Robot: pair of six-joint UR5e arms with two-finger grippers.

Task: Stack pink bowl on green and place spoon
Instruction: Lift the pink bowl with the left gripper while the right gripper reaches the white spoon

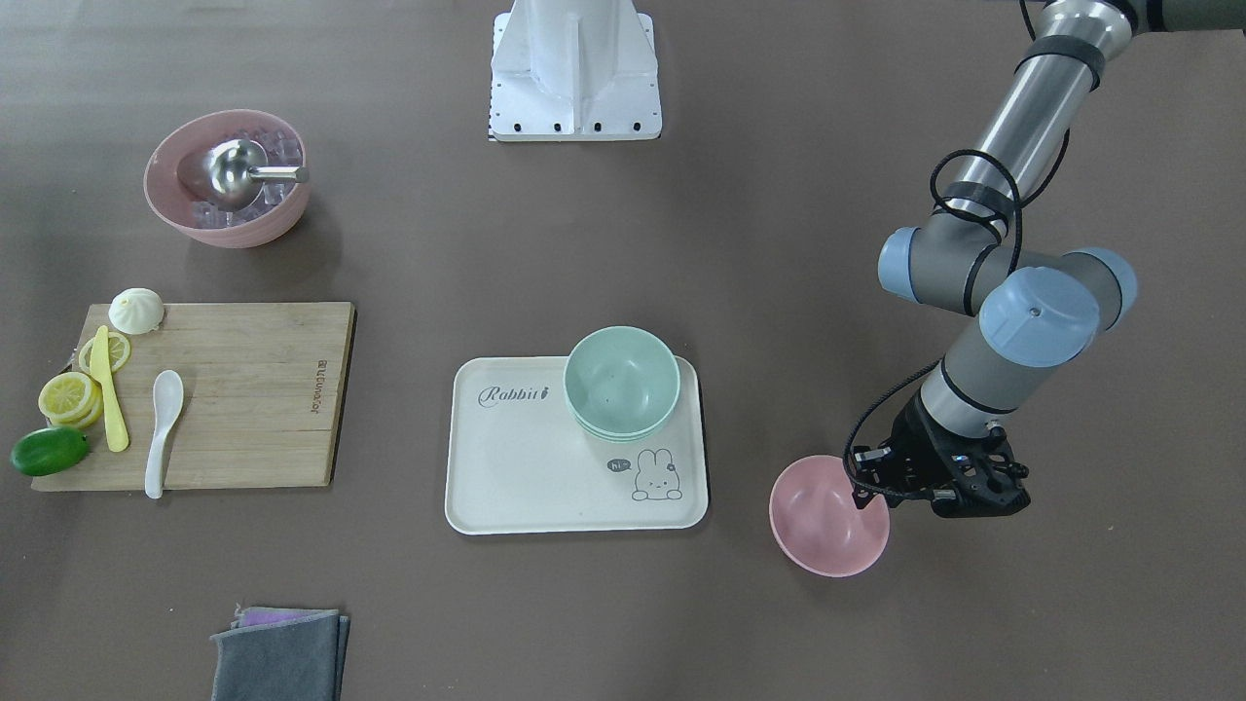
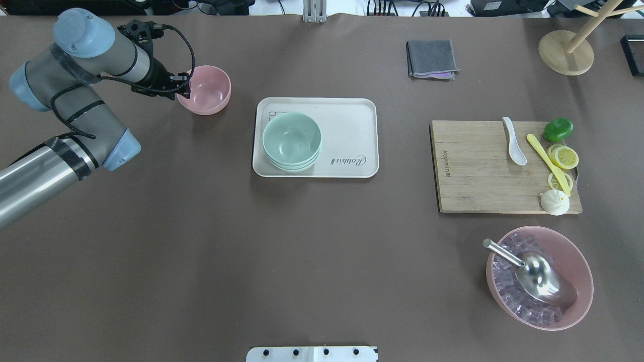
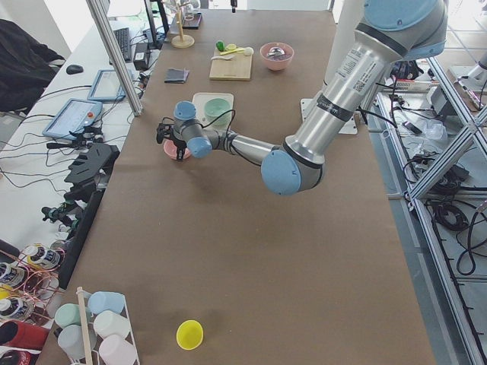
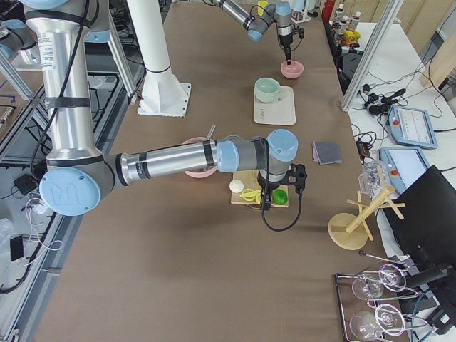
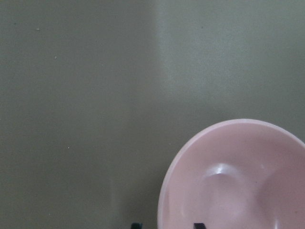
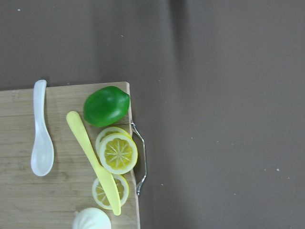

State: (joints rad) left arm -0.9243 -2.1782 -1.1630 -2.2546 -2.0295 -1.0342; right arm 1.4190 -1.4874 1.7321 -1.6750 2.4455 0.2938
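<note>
The small pink bowl (image 2: pixel 209 90) sits on the table left of the white tray (image 2: pixel 347 120). My left gripper (image 2: pixel 183 88) is at its left rim. In the left wrist view the fingertips (image 5: pixel 136 224) stand apart, astride the rim of the pink bowl (image 5: pixel 238 181), so the gripper (image 5: pixel 167 225) is open. The mint-green bowl (image 2: pixel 292 138) tops a nested stack on the tray. The white spoon (image 2: pixel 513 143) lies on the wooden cutting board (image 2: pixel 473 166) and shows in the right wrist view (image 6: pixel 40 143). My right gripper (image 4: pixel 266 199) hovers over the board's far end; I cannot tell its state.
On the board lie a green lime (image 2: pixel 557 129), lemon slices (image 2: pixel 564 157), a yellow knife (image 2: pixel 548 163) and a white bun (image 2: pixel 554 202). A larger pink bowl (image 2: pixel 583 271) holds clear cubes and a steel scoop. A grey cloth (image 2: pixel 431 59) and a wooden stand (image 2: pixel 566 53) are at the far edge.
</note>
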